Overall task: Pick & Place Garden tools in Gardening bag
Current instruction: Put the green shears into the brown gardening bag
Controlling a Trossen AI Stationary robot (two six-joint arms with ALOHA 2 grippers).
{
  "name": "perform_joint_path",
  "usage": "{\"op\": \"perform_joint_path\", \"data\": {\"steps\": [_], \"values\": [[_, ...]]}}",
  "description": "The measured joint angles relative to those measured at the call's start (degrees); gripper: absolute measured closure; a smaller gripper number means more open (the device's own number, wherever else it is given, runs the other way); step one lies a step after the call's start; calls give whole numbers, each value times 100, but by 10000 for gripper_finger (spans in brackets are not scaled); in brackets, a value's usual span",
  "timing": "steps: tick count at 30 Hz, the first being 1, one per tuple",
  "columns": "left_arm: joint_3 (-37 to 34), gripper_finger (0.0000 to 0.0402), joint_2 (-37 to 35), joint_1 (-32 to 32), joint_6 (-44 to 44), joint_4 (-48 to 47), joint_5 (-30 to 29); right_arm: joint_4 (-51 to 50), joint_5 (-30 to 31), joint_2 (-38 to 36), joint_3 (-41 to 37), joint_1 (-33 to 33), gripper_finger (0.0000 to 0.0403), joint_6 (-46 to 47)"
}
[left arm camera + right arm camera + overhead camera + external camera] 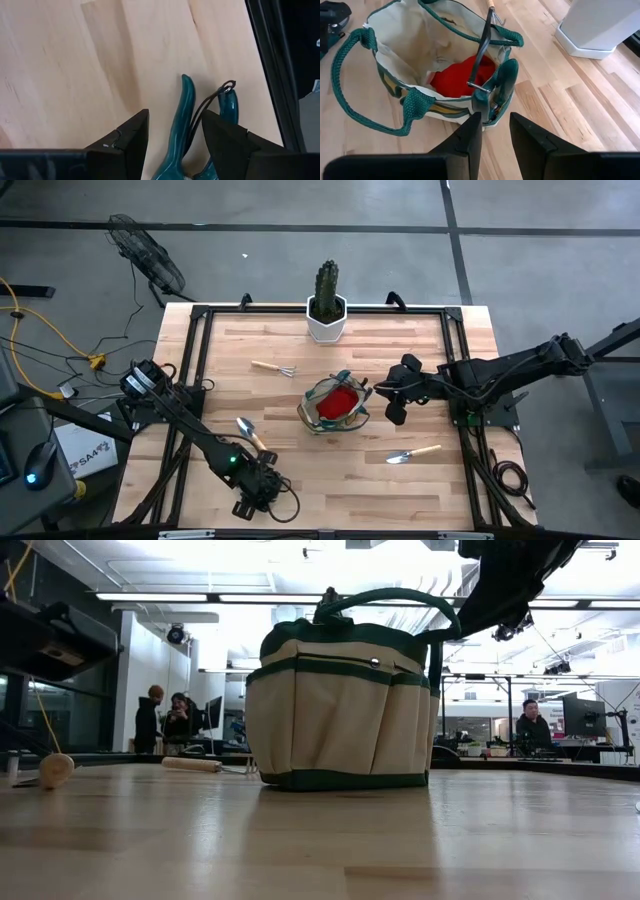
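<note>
Wooden planks make up the bench (330,480), framed by dark rails, with grey floor all round and a fan (148,252) lying on the floor at the upper left of the overhead picture. From table height, a few people show at desks far behind under long ceiling lights.

Near the middle of the bench stands the green and tan bag (308,410), mouth open, one loop handle arched up over it. The red glove (340,400) lies inside it. At the top centre of the bench a cactus (327,282) stands in a white pot (326,325), well apart from the bag. The small rake (272,368) lies up and to the left of the bag. One trowel (250,433) lies to the lower left of the bag, near the left arm, and the other trowel (413,452) lies at the lower right.

The right hand (492,120) is just beside the bag's right side, close over its rim. I cannot tell whether it is spread or pinching the fabric.

The left hand (175,114) is down at the bottom edge of the bench, left of centre, partly open over the shears (186,95). They lie flat on the wood, with one teal handle in the gap between the fingers and the other running under a finger.
</note>
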Motion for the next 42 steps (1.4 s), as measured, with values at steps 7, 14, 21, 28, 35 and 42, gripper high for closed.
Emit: {"op": "perform_joint_path", "data": {"steps": [7, 14, 21, 28, 35, 42], "values": [[-2, 222, 204, 0, 257, 51, 102, -17, -36, 0, 0, 0, 311, 116], [-2, 222, 345, 0, 289, 148, 203, -42, -171, 0, 0, 0, 311, 139], [0, 222, 409, -11, 348, 226, 143, -42, -170, 0, 0, 0, 311, 149], [0, 223, 448, -4, 427, 259, 89, -47, -170, 0, 0, 0, 311, 149], [-1, 282, 457, 0, 427, 254, 63, -48, -172, 0, 0, 0, 311, 149], [-2, 364, 464, 4, 427, 314, 114, -48, -188, 0, 0, 0, 311, 149]]}}
